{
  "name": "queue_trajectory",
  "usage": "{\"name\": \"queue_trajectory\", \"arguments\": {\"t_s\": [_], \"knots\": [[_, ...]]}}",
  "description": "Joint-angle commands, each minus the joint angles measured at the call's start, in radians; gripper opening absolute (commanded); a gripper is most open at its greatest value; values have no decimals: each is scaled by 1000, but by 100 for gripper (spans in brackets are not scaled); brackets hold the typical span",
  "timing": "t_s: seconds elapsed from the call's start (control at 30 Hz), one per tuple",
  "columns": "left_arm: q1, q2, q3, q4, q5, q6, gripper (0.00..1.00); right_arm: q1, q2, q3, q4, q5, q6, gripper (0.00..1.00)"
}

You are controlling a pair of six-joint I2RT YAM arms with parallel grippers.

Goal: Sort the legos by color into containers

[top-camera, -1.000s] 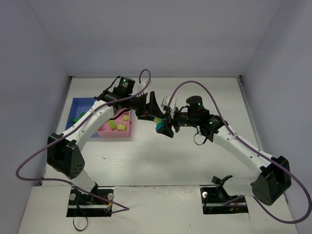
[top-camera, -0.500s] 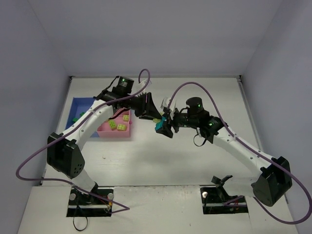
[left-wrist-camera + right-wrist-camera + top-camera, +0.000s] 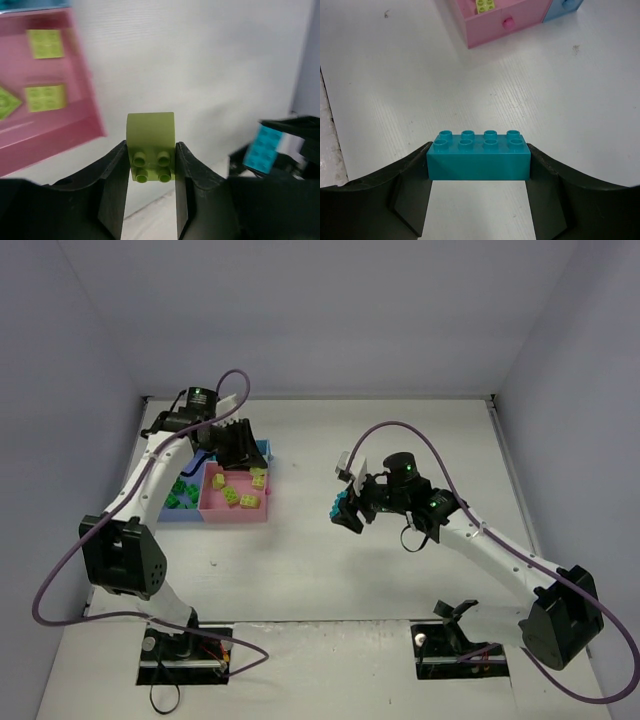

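Left fingers [image 3: 112, 190] swung to trays [image 3: 236, 517], clamping yellow-green brick [image 3: 151, 145], right fingers [image 3: 410, 195] clamping teal brick [image 3: 477, 160]

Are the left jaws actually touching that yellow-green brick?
Touching. The left wrist view shows the yellow-green brick clamped between the left jaws, each pressed flat against one side, with no gap.

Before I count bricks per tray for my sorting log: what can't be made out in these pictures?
- Blue tray, top view: the left arm crosses it; its green bricks are too small to count.
- Light-blue tray, top view: mostly hidden behind the left fingers.
- Pink tray, left wrist view: blurred, cut off at the left edge; the right wrist view cuts it at the top edge.
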State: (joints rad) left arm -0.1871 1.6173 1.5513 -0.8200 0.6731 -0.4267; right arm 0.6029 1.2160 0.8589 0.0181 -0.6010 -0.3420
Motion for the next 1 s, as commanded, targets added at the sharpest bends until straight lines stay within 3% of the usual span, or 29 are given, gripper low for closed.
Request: {"name": "queue_trajectory", "arguments": {"t_s": [0.0,0.1,0.13,0.23,0.4,0.53,0.77,0.97], "knots": [[-8,35,-8,-42,-338,57,10,-5,-21,22,51,4,14,7],[-8,95,-25,-13,-463,40,28,-3,-23,23,51,-2,24,7],[-8,108,-25,1,-477,31,43,-3,-24,25,52,-3,29,7],[-8,145,-16,9,-498,22,67,-3,-38,26,54,-6,34,7],[-11,104,7,10,-442,6,74,-2,-41,32,54,-32,37,8],[-26,-3,12,21,-217,-26,74,5,-27,61,54,-68,31,9],[-213,-120,15,84,32,-56,74,8,-3,123,52,-108,8,11],[-310,-140,-8,169,114,-133,74,11,7,153,51,-144,-6,12]]}}
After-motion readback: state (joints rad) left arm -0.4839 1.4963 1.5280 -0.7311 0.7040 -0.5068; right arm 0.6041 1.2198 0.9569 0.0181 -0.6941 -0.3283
